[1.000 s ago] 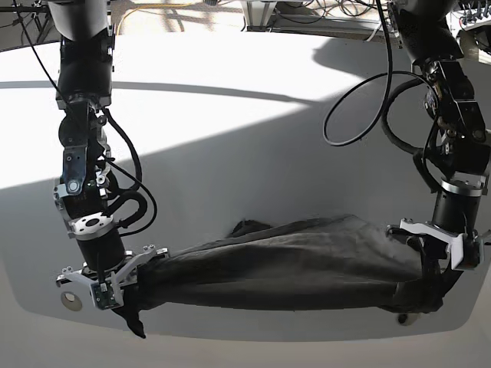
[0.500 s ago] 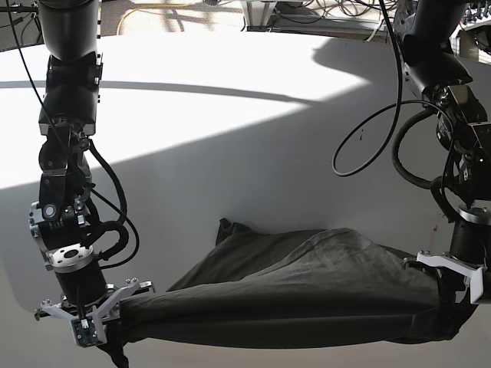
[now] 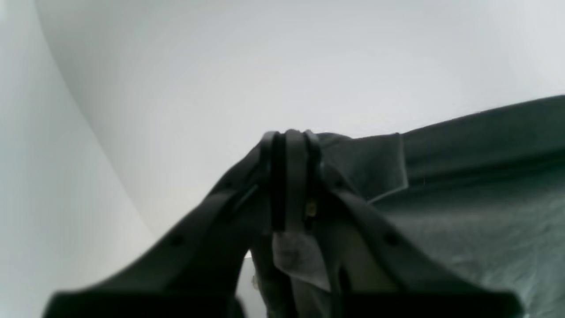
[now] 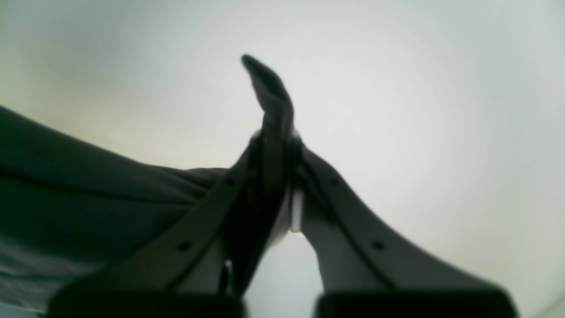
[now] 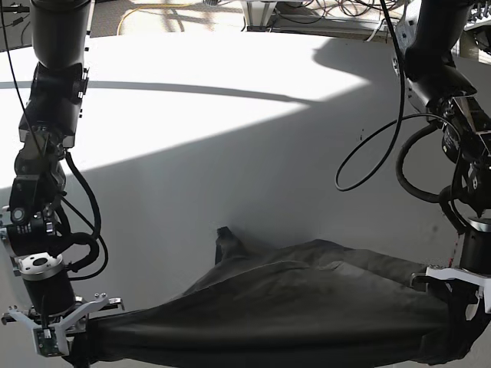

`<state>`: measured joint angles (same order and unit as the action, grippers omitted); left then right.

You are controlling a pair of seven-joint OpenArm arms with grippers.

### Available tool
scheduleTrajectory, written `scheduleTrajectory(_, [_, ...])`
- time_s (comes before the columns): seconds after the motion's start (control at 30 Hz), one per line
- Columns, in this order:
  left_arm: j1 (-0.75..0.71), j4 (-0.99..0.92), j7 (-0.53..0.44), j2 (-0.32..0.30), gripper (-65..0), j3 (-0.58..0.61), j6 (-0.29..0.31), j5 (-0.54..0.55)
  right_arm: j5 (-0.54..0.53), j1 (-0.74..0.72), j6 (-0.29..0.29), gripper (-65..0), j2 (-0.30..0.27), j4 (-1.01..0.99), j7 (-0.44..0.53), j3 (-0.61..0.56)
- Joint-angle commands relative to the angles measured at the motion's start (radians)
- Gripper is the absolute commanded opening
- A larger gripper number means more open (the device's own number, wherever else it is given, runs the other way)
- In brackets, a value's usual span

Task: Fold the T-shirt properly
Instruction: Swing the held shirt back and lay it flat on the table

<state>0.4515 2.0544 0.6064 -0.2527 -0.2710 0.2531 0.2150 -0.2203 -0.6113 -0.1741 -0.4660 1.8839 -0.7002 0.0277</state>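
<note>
The dark charcoal T-shirt [image 5: 291,307] hangs stretched in a long band between my two grippers near the table's front edge, its far part trailing on the table. At the base view's lower left, my right gripper [image 5: 73,343] is shut on one end of it. In the right wrist view the right gripper [image 4: 276,148] pinches a fold of the T-shirt [image 4: 88,190], a tip of cloth poking past the fingertips. At the base view's lower right my left gripper [image 5: 459,318] is shut on the other end. The left wrist view shows that left gripper [image 3: 289,145] clamped on the T-shirt [image 3: 463,185].
The white round table [image 5: 230,138] carries a sunlit band across its far half. Black cables [image 5: 368,146] loop off the arm on the base view's right. More cables and gear [image 5: 307,15] lie beyond the table's far edge.
Both arms have drawn toward the table's front edge and further apart. The T-shirt has been lifted higher, still stretched between my grippers.
</note>
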Motion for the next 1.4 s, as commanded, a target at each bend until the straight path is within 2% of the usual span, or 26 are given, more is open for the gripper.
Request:
scheduleTrajectory(0.0, [-0.042, 0.016, -0.017, -0.005, -64.8, -0.002, 0.012, -0.014, 0.026, 0.062, 0.014, -65.0, -0.010, 0.021, 0.014, 0.013])
scheduleTrajectory(0.1, [-0.143, 0.020, -0.013, 0.005, -64.8, -0.004, 0.063, -0.012, 0.029, 0.173, 0.010, -65.0, 0.003, 0.039, 0.018, 0.022])
scheduleTrajectory(0.17, [-0.299, 0.038, -0.016, 0.020, -65.0, -0.014, 0.103, -0.012, 0.037, 0.336, 0.009, -65.0, 0.031, 0.088, 0.039, 0.057])
scheduleTrajectory(0.23, [-0.352, 0.037, -0.019, 0.025, -65.0, -0.023, 0.110, -0.012, 0.039, 0.395, 0.007, -65.0, 0.047, 0.098, 0.041, 0.068])
scheduleTrajectory(0.43, [-0.466, 0.032, -0.014, 0.027, -65.0, -0.053, 0.088, -0.012, 0.041, 0.519, -0.009, -65.0, 0.105, 0.125, 0.052, 0.125])
scheduleTrajectory(0.5, [-0.570, 0.031, -0.001, 0.037, -64.8, -0.095, 0.043, -0.003, 0.046, 0.632, -0.022, -64.9, 0.187, 0.134, 0.056, 0.190])
scheduleTrajectory(0.63, [-0.593, 0.032, 0.000, 0.035, -64.9, -0.119, 0.030, -0.003, 0.048, 0.641, -0.025, -64.8, 0.199, 0.140, 0.059, 0.200])
scheduleTrajectory(0.77, [-0.574, 0.029, -0.001, 0.030, -64.8, -0.131, 0.024, -0.005, 0.052, 0.596, -0.020, -64.8, 0.177, 0.129, 0.064, 0.180])
scheduleTrajectory(0.83, [-0.539, 0.028, -0.001, 0.028, -64.9, -0.133, 0.022, -0.006, 0.053, 0.542, -0.018, -64.8, 0.155, 0.122, 0.069, 0.162])
scheduleTrajectory(0.9, [-0.401, 0.019, 0.016, 0.026, -65.0, -0.118, 0.005, -0.010, 0.043, 0.366, -0.023, -64.9, 0.103, 0.097, 0.059, 0.115])
scheduleTrajectory(1.03, [-0.339, 0.025, 0.018, 0.028, -65.0, -0.111, 0.006, -0.013, 0.033, 0.309, -0.019, -64.7, 0.085, 0.085, 0.056, 0.110])
scheduleTrajectory(1.17, [-0.376, 0.028, 0.017, 0.030, -65.0, -0.112, 0.003, -0.011, 0.020, 0.355, -0.020, -64.9, 0.098, 0.088, 0.038, 0.123])
scheduleTrajectory(1.23, [-0.493, 0.030, 0.019, 0.039, -64.8, -0.118, 0.025, 0.003, 0.005, 0.510, -0.045, -65.0, 0.122, 0.115, -0.017, 0.158])
scheduleTrajectory(1.37, [-0.546, 0.025, 0.036, 0.047, -64.7, -0.113, 0.037, 0.008, 0.000, 0.601, -0.056, -65.0, 0.139, 0.120, -0.024, 0.185])
